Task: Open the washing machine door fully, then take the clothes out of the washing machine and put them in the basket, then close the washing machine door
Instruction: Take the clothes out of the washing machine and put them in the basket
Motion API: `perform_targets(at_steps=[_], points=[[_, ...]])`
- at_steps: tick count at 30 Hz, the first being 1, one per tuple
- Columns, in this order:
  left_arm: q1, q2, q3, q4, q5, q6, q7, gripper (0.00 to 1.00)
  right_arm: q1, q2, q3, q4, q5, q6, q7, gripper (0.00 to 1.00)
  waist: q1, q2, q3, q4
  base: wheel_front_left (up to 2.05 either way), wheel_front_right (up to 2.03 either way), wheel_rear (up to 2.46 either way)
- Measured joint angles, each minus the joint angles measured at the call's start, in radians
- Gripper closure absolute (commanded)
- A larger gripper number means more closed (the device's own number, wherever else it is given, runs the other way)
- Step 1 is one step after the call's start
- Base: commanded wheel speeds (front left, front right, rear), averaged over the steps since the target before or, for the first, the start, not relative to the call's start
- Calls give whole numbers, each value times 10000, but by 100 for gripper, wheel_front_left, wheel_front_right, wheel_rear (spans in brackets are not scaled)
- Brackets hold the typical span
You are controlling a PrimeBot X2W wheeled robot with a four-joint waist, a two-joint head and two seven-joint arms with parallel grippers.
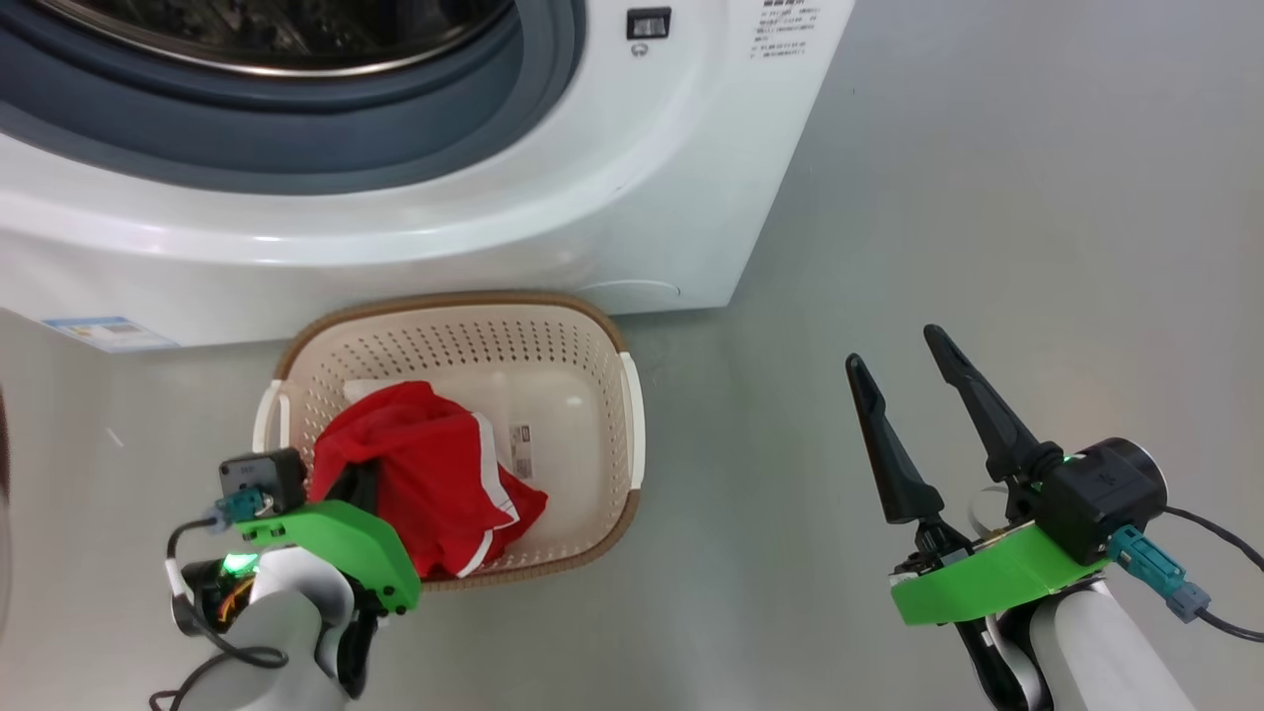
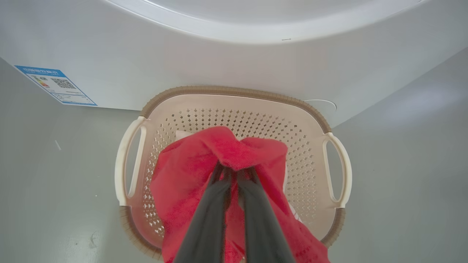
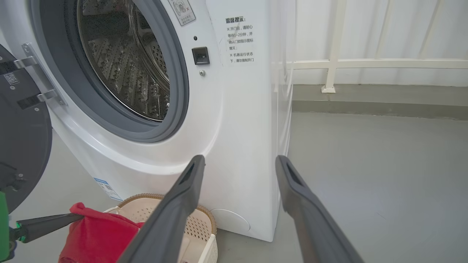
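Note:
The cream basket [image 1: 604,415] stands on the floor against the front of the white washing machine [image 1: 592,197]. Red clothes [image 1: 434,484] with white trim hang over its left half, their lower part inside it. My left gripper [image 2: 236,170] points down into the basket [image 2: 234,90] and is shut on the top of the clothes [image 2: 190,171]. My right gripper [image 1: 894,346] is open and empty over bare floor to the right. In the right wrist view the black washing machine door [image 3: 22,146] stands swung open at the left, and the steel drum [image 3: 124,65] looks empty.
A blue label [image 1: 109,334] sits low on the machine's front. A sticker [image 1: 521,439] shows on the basket's bottom. Grey floor [image 1: 987,247] stretches to the right of the machine. A white railing [image 3: 365,64] runs along the far wall.

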Motion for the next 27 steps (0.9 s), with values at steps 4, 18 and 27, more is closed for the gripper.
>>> perform_targets(at_steps=[4,18,27], points=[[-486,-98,0,786,-109,-92,-2,100,-76,-2,-2,-31,0,0,0,0,-1,0,392,-76,0,0,0],[-1559,309,8,1519,-253,-343,92,71,-472,-4,-25,-178,10,0,0,0,0,1,1502,-589,0,0,0],[-1662,357,-86,1593,-249,-430,29,0,-472,-4,-25,-163,67,0,0,0,0,0,1528,-846,0,0,0]])
